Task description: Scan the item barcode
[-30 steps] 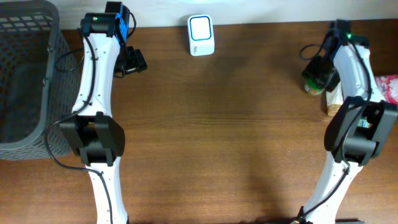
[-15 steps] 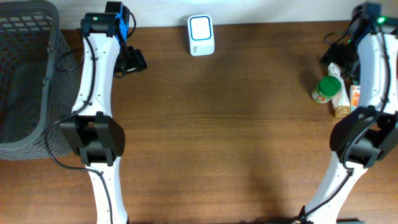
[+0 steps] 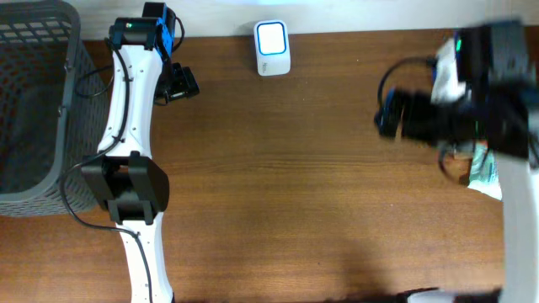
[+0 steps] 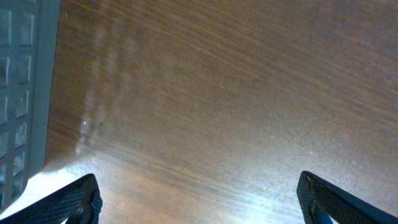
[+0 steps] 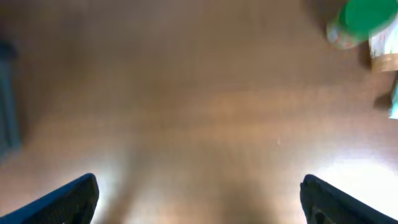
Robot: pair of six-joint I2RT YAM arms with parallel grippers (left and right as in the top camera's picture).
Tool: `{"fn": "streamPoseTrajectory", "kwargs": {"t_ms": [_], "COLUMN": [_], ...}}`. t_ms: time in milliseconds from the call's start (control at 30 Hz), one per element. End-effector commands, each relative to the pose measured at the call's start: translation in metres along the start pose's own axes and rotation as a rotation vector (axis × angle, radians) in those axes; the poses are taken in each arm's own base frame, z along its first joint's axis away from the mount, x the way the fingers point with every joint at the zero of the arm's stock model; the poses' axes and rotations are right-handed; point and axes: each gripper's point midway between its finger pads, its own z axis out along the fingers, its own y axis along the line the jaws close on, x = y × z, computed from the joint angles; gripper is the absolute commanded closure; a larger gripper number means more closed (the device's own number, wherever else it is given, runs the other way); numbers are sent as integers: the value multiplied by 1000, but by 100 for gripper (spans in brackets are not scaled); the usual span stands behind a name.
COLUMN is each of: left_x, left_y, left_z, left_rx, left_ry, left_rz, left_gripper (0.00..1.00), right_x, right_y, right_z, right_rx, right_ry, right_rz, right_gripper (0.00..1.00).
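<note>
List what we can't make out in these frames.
Overhead: right arm motion-blurred, hiding most of the packets beneath it.
Right wrist: green-lidded jar blurred, cut by top edge; label unreadable.
Overhead: basket cut off by left edge.
Any view: no barcode visible.

left arm (image 3: 126,109): white links; black joint housings; blue block at far end; black cable alongside | right arm (image 3: 497,109): motion-blurred; white link, black housing; black cable loop | fingertips (image 4: 74,200): black, ribbed
</note>
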Motion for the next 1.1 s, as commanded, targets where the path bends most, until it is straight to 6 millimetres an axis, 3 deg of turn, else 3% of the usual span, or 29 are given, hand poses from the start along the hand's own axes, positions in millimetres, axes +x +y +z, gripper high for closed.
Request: {"fn": "streamPoseTrajectory", "kwargs": {"t_ms": [0,100,200,600,733,867,933,1067], "left_x": [-1,-1,-1,-1,-1,-1,-1,-1], "left_y": [3,3,3,3,3,3,3,3], "left_z": [-1,-1,-1,-1,-1,-1,-1,-1], "left_rx": [-9,-9,-9,-9,-9,-9,-9,-9], "left_ry": [-7,-7,-7,-7,-7,-7,-7,-7], "left_rz": [10,10,10,10,10,10,10,10], "left_gripper": [1,1,1,1,1,1,1,1], "right_x": [50,90,106,101,75,77,84,95], "right_y": [-12,-29,-37,-42,-28,-6,-14,-43], "right_z": [1,16,33,90,113,139,142,130], "right_rx": [42,74,107,198,135,18,-9,-55], "right_ry": [34,115,199,433,295,85,-1,-232], "right_rz": [-12,-9,-1,16,-33,-201,-195,-137], "right_gripper": [1,1,1,1,1,1,1,1]}}
